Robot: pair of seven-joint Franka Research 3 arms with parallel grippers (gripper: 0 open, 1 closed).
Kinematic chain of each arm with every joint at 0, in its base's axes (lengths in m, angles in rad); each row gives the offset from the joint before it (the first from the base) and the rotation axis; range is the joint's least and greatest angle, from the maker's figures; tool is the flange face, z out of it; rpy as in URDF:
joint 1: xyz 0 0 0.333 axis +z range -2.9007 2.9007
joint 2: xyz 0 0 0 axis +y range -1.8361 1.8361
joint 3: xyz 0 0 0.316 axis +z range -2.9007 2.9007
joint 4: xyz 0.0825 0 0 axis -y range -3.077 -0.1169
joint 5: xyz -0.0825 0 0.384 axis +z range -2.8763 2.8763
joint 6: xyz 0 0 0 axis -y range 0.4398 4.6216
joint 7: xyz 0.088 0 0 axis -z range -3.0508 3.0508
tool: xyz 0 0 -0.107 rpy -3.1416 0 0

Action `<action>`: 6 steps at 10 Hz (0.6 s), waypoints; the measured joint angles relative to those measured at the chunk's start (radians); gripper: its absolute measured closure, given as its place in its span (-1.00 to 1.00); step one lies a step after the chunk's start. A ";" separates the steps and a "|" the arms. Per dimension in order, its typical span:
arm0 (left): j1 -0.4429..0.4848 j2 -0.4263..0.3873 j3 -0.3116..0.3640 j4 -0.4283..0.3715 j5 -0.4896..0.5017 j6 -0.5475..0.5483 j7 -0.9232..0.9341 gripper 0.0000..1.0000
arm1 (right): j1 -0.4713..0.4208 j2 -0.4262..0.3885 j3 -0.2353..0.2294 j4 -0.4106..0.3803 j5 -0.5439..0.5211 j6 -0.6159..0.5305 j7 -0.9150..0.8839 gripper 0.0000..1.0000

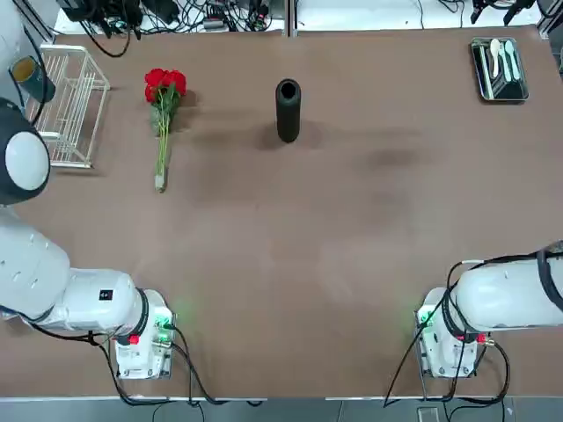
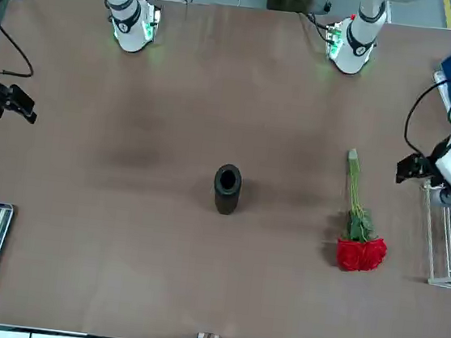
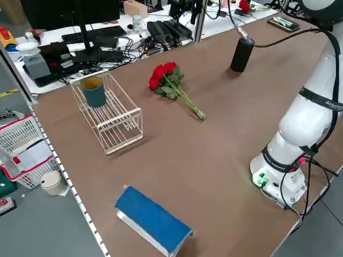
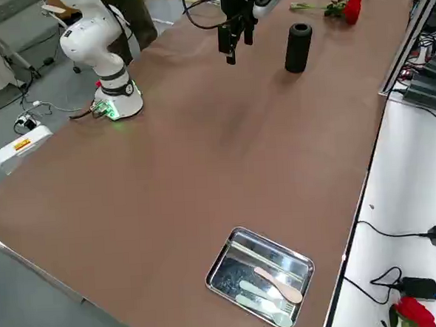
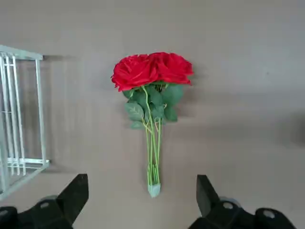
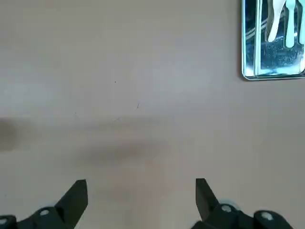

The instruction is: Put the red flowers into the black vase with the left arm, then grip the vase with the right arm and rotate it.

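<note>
Both arm bases sit at the near edge of the brown table [image 1: 281, 264] in the top view, the left arm [image 1: 53, 290] at the near left corner and the right arm [image 1: 501, 303] at the near right.

Going left to right across the far half of the table: a white wire basket [image 1: 75, 105] stands at the far left with a dark teal cup [image 3: 94, 91] inside it. Just beside the basket lie the red flowers [image 1: 164, 105], flat on the table, blooms toward the far edge and stems pointing back toward the robot. The left gripper [image 5: 143, 202] hangs above them with its fingers spread wide and holding nothing; the stem ends lie between its 2 fingertips in the left wrist view. Near the middle of the far half stands the black vase [image 1: 288, 109], upright, mouth open, well apart from the flowers. At the far right corner rests a metal tray [image 1: 499, 70] with pale spoons in it.

The right gripper [image 6: 141, 200] hovers over bare table to the right of the vase, fingers wide apart and holding nothing, with the tray showing at the edge of its wrist view.
</note>
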 joint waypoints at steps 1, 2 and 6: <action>0.001 0.002 0.000 -0.072 0.002 0.076 -0.047 -1.00 | 0.000 0.000 0.000 0.000 0.000 0.000 0.000 -1.00; 0.002 0.002 0.000 -0.162 0.004 0.175 -0.091 -1.00 | -0.001 0.000 0.000 0.000 0.000 0.000 0.000 -1.00; 0.061 0.010 0.002 -0.443 0.045 0.497 -0.139 -1.00 | -0.006 0.000 0.000 -0.002 0.000 -0.001 0.000 -1.00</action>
